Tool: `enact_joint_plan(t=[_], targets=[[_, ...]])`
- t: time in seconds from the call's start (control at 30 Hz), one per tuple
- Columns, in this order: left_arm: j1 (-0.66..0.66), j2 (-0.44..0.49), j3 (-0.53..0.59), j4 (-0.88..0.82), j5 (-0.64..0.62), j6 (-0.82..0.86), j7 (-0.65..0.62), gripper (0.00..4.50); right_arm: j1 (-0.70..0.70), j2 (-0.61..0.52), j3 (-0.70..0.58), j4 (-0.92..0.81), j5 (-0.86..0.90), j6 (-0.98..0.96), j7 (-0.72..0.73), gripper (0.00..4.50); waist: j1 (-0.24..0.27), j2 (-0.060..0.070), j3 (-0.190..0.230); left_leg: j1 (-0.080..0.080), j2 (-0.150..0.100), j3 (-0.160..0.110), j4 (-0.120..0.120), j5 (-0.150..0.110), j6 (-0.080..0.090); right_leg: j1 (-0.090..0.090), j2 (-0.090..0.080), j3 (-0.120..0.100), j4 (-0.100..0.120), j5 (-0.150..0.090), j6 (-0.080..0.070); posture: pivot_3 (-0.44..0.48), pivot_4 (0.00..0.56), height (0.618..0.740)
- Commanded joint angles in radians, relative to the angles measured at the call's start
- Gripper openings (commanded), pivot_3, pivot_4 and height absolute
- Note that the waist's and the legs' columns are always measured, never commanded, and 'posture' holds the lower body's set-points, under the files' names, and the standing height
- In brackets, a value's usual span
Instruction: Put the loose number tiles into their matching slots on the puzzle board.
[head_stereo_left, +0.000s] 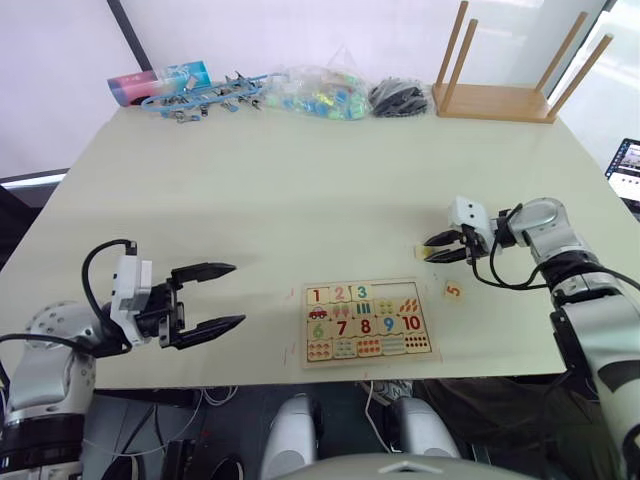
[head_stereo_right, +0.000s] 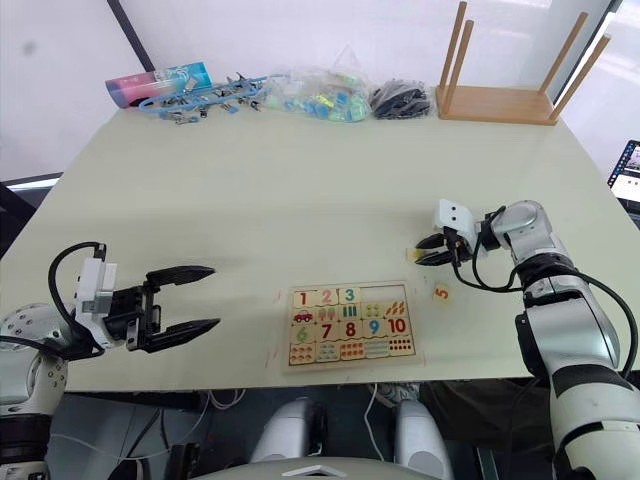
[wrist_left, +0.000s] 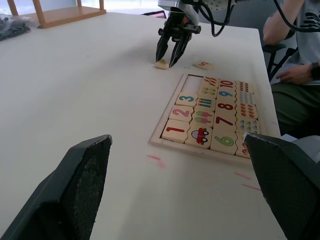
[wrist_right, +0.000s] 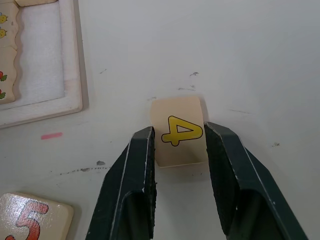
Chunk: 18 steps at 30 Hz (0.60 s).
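The right pincer (wrist_right: 177, 145) is closed narrowly around the 4 tile (wrist_right: 178, 131), one finger on each side, with the tile lying flat on the table (head_stereo_left: 300, 190) just off the board (head_stereo_left: 368, 322) at its 1 o'clock corner. The 5 tile (head_stereo_left: 453, 290) lies loose at the board's 3 o'clock. Tiles 1, 2 and 3 sit in the top row; the slots (wrist_left: 191, 88) beside them are bare. The left pincer (head_stereo_left: 212, 297) hangs wide open at the board's 9 o'clock, holding nothing.
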Motion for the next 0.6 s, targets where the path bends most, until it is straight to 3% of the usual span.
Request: enact_joint_plan(t=[0.03, 0.2, 0.43, 0.6], targets=[[-0.017, 0.007, -0.01, 0.005, -0.006, -0.016, -0.022, 4.5, 0.016, -0.036, -0.034, -0.114, 0.033, 0.049, 0.009, 0.88, 0.0, 0.002, 0.001, 0.0, 0.0, 0.0, 0.0, 0.0, 0.0, 0.0, 0.0, 0.0, 0.0, 0.0, 0.0, 0.0, 0.15, 0.738], [-0.045, 0.014, -0.035, 0.031, -0.002, -0.023, -0.053, 4.5, 0.117, -0.08, -0.054, -0.417, 0.088, 0.224, 0.016, 0.88, 0.003, 0.002, 0.001, -0.001, 0.0, -0.001, 0.0, 0.0, 0.0, 0.0, 0.0, -0.001, 0.0, 0.0, 0.0, 0.0, 0.15, 0.738], [-0.104, 0.018, -0.078, 0.08, 0.008, -0.035, -0.1, 4.5, 0.306, -0.152, -0.08, -0.975, 0.152, 0.611, -0.089, 0.88, 0.005, 0.002, 0.001, -0.003, 0.0, -0.001, 0.0, -0.001, 0.002, -0.002, 0.0, -0.001, 0.0, 0.002, 0.004, 0.0, 0.15, 0.738], [-0.141, 0.024, -0.121, 0.109, 0.009, -0.046, -0.125, 4.5, 0.358, -0.188, -0.063, -1.22, 0.182, 0.832, -0.145, 0.88, 0.004, 0.001, 0.001, -0.003, 0.0, -0.001, 0.0, -0.002, 0.003, -0.002, 0.0, -0.001, 0.0, 0.002, 0.003, 0.0, 0.15, 0.738]])
